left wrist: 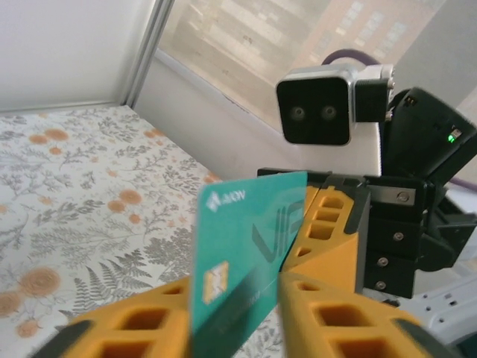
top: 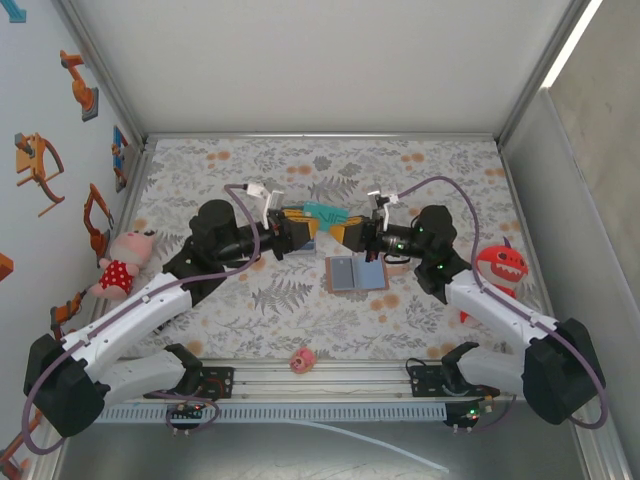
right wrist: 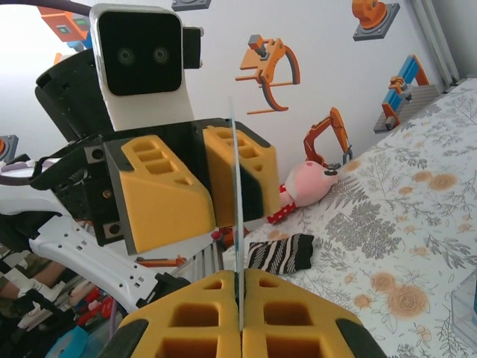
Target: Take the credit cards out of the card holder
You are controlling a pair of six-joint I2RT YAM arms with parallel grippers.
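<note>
I held my right gripper (right wrist: 240, 287) and my left gripper (top: 304, 223) nose to nose above the middle of the flowered table (top: 200, 170), with the teal card (left wrist: 246, 246) bridging them. My right fingers were pressed together on one edge of the card; from that wrist the card showed as a thin upright line running from between my fingertips. My left fingers (left wrist: 335, 313) stood apart, with the card's other end in the gap between them. I could not tell whether either pad touched it. The card was clear of the table, its chip and pale lettering facing my left wrist camera. The wallet (top: 355, 272) lay open and flat on the table just below my right gripper. A pink pig toy (top: 125, 262) sat by the left wall, a red monster toy (top: 497, 268) at the right, and a small pink toy (top: 302, 360) lay near the front rail.
</note>
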